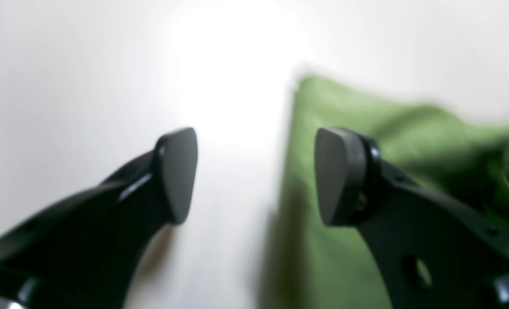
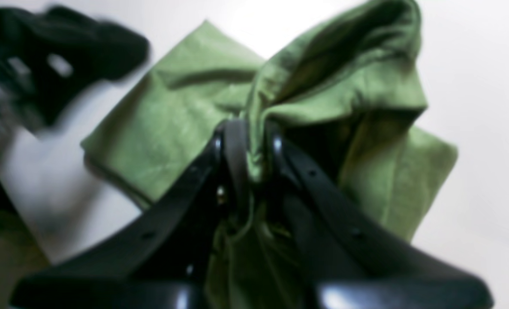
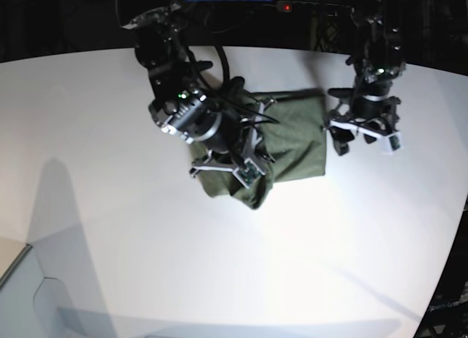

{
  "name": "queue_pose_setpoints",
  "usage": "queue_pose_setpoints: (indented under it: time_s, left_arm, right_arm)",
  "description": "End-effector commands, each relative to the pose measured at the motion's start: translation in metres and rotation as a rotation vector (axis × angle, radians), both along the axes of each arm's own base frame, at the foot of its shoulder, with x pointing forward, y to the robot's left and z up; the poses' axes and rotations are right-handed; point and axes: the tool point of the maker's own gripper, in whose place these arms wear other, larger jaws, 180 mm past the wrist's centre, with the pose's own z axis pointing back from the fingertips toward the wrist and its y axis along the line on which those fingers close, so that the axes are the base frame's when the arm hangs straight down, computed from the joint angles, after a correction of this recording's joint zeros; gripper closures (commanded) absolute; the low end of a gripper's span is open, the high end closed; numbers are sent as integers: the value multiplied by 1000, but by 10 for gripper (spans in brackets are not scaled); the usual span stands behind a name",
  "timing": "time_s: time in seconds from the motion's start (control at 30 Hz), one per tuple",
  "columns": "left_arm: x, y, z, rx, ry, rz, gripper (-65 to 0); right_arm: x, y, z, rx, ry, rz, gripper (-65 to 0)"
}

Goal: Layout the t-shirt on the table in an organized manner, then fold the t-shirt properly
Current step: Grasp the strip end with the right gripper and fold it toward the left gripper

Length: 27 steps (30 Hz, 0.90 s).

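Pinching a raised fold of the green shirt (image 3: pixel 296 137), the right end effector (image 2: pixel 258 159) stands narrow, cloth caught between its tips. The left end effector (image 1: pixel 256 176) is wide, with nothing held.

Base view: shirt on the white bench (image 3: pixel 168 272), just off the middle towards 1 o'clock. Its 3 o'clock side is a fairly smooth panel with a squared edge; the 6 and 7 o'clock parts are bunched and crumpled. Right arm reaches in from 11 o'clock, over the cloth. Left end effector is near the shirt's 3 o'clock edge; contact there cannot be told.

Right wrist view: fold rises from the tips towards 1 o'clock, a smoother panel lies at 10 o'clock, another flap at 3 o'clock. Left wrist view: cloth blurred, spreading from the centre towards 4 o'clock.
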Motion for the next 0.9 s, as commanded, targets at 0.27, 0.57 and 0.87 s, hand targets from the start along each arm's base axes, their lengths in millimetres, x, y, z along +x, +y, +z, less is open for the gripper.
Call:
queue_pose_setpoints:
  time_s: [0.27,0.57,0.87]
  left_arm:
    - [-28,45,-26,41,84,100,-246]
    - [-1,9,-37,13,90,8,0]
    - [9,-20,-46,-3,105,-64,-1]
  right_arm:
    - [8,5,31,55,-87,6,0]
    - [4,24,58,91,-148,49,0]
    - [-12,57,42,90,-96,138,0]
